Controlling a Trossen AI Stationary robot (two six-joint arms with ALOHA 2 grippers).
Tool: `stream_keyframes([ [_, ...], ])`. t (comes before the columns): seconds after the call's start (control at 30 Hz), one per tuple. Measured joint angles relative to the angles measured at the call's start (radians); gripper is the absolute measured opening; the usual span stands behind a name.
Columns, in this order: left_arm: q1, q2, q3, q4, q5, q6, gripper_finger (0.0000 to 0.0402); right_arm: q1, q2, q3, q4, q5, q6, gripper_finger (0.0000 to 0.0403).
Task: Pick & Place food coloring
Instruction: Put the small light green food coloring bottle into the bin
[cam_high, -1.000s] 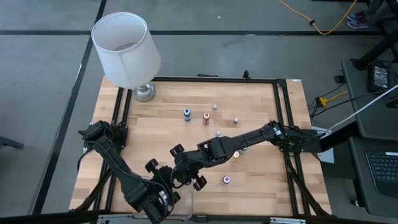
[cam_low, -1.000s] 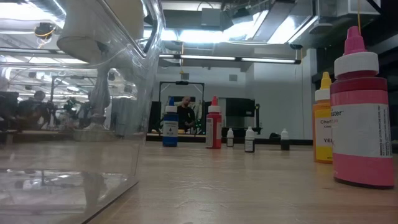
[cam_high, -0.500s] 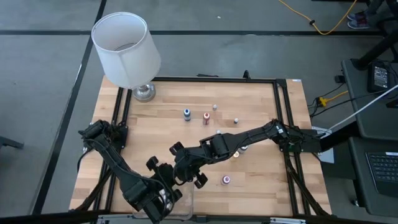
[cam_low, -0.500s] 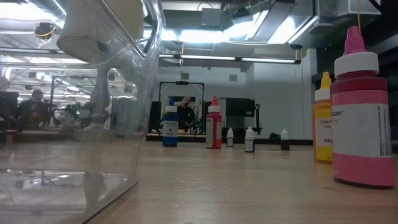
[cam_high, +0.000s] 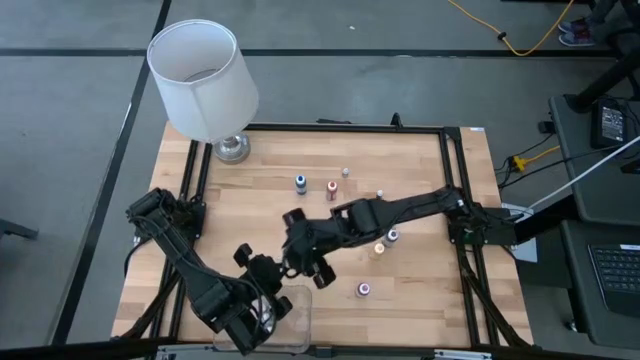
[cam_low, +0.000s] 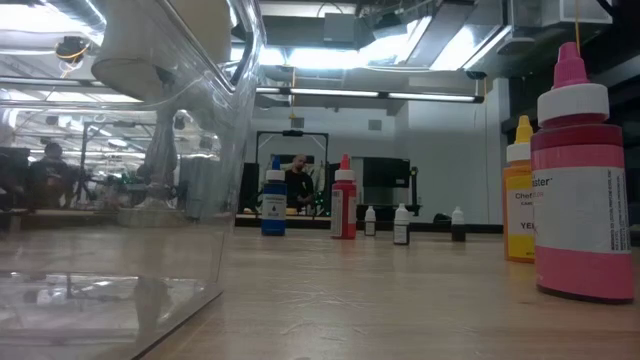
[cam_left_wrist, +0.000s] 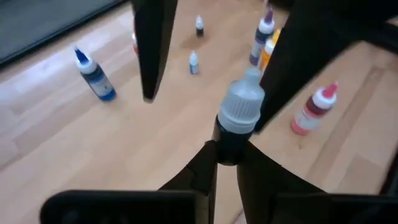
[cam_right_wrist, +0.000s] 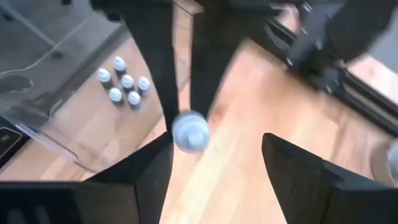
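Far left corner of the wooden table: white-shaded lamp on a metal foot.

Near left: left gripper, fingers narrow and clamped on the body of a dark food coloring bottle with a pale grey cap, held upright above the table near the front edge.

Just right of it, at the near edge: clear container with six small pale-capped bottles clustered inside.

Just beyond the held bottle, toward table centre: right gripper, fingers spread wide, one on each side of the cap and not touching it.

Farther back, mid-table: blue bottle and red bottle standing side by side, with two tiny bottles further right, apart from each other.

Right of centre: orange bottle and purple bottle just beside each other, close to the right arm.

Nearer the front, alone: pink bottle, upright.
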Motion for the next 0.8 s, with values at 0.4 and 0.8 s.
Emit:
stream_keyframes([
  [0.4, -0.004, -0.005, 0.003, 0.012, -0.017, 0.017, 0.0042, -0.048, -0.057, -0.006, -0.182, -0.003, 0.085, 0.0212],
  [0.8, -0.002, -0.007, 0.079, 0.012, -0.07, 0.111, 0.0041, -0.082, -0.194, -0.349, -0.203, -0.088, 0.165, 0.013],
])
